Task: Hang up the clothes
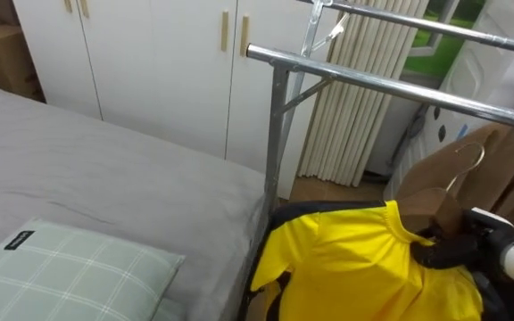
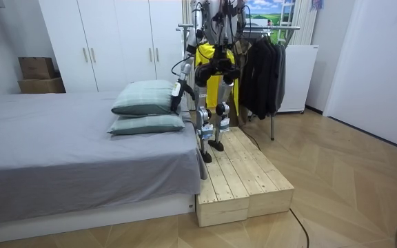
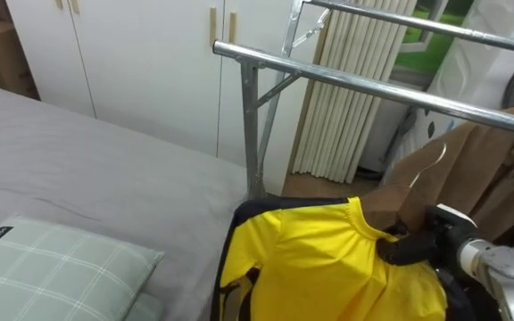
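Note:
A yellow shirt point(image 1: 355, 259) with dark trim hangs on a hanger whose metal hook point(image 1: 468, 160) points up, below the front rail point(image 1: 391, 85) of the clothes rack. My right hand point(image 1: 449, 248) comes in from the lower right, its dark fingers curled round the hanger at the shirt's collar. The hook is under the rail and apart from it. In the room view I stand on a wooden platform point(image 2: 243, 176) facing the rack, with the yellow shirt point(image 2: 204, 65) in front of me. My left hand point(image 2: 177, 91) hangs low beside the pillows.
The grey bed point(image 1: 105, 178) with a green checked pillow point(image 1: 70, 267) lies to my left. White wardrobe doors point(image 1: 150, 62) stand behind it. The rack's upright post point(image 1: 277, 134) rises by the bed's corner. A brown garment point(image 1: 498, 169) and dark clothes point(image 2: 264, 69) hang further right.

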`<state>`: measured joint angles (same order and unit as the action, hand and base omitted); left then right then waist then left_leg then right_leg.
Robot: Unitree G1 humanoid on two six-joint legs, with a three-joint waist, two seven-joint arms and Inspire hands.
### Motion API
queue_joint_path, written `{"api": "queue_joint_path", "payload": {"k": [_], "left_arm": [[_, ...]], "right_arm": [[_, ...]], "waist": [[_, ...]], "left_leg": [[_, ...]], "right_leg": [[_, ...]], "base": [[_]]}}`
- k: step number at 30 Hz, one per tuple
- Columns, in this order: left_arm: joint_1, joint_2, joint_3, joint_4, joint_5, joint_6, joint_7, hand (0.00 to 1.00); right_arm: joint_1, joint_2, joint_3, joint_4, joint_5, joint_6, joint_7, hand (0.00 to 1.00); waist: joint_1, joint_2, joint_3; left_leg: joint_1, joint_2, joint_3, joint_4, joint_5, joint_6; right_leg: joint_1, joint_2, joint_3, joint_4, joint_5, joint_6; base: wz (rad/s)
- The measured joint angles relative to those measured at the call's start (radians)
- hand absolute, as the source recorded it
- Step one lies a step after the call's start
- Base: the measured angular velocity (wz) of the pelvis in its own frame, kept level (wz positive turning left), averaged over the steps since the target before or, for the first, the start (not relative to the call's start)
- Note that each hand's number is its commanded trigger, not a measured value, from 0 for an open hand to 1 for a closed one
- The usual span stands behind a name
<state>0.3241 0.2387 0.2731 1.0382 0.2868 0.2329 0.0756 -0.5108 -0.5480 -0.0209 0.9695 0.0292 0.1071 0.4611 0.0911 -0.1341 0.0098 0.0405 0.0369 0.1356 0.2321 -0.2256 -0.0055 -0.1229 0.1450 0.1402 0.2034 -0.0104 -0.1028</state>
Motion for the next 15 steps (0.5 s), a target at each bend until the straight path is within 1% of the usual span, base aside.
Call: {"api": "queue_joint_path", "payload": {"k": [3, 9, 13, 15], "left_arm": [[0.000, 0.000, 0.000, 0.000, 0.000, 0.000, 0.000, 0.00], [0.000, 0.000, -0.001, 0.000, 0.000, 0.000, 0.000, 0.00], [0.000, 0.000, 0.000, 0.000, -0.001, 0.000, 0.001, 0.00], [0.002, 0.000, 0.001, 0.000, 0.000, 0.000, 0.002, 0.00]], "right_arm": [[0.000, -0.001, 0.000, 0.000, 0.000, 0.000, -0.001, 1.00], [-0.001, -0.001, 0.000, -0.003, -0.002, 0.000, -0.007, 1.00], [-0.005, -0.001, 0.000, -0.012, -0.001, -0.004, -0.056, 1.00], [-0.011, -0.006, 0.000, -0.026, -0.011, -0.004, -0.076, 1.00]], "waist": [[0.000, 0.000, -0.0002], [0.002, -0.001, -0.0009], [0.010, -0.002, -0.0011], [0.011, -0.003, -0.0009]], "left_leg": [[-0.002, -0.001, 0.001, 0.001, 0.000, 0.001], [-0.005, -0.001, 0.003, 0.001, 0.000, 0.000], [-0.010, 0.001, 0.017, 0.003, 0.001, -0.002], [-0.011, -0.001, 0.016, 0.002, 0.001, -0.002]], "right_leg": [[-0.002, 0.000, 0.002, 0.001, 0.004, 0.004], [-0.012, 0.003, 0.006, 0.003, 0.005, 0.003], [-0.030, 0.010, 0.023, 0.017, 0.006, 0.002], [-0.031, 0.013, 0.030, 0.018, 0.006, 0.001]], "base": [[-0.02], [-0.01], [-0.13], [-0.11]]}}
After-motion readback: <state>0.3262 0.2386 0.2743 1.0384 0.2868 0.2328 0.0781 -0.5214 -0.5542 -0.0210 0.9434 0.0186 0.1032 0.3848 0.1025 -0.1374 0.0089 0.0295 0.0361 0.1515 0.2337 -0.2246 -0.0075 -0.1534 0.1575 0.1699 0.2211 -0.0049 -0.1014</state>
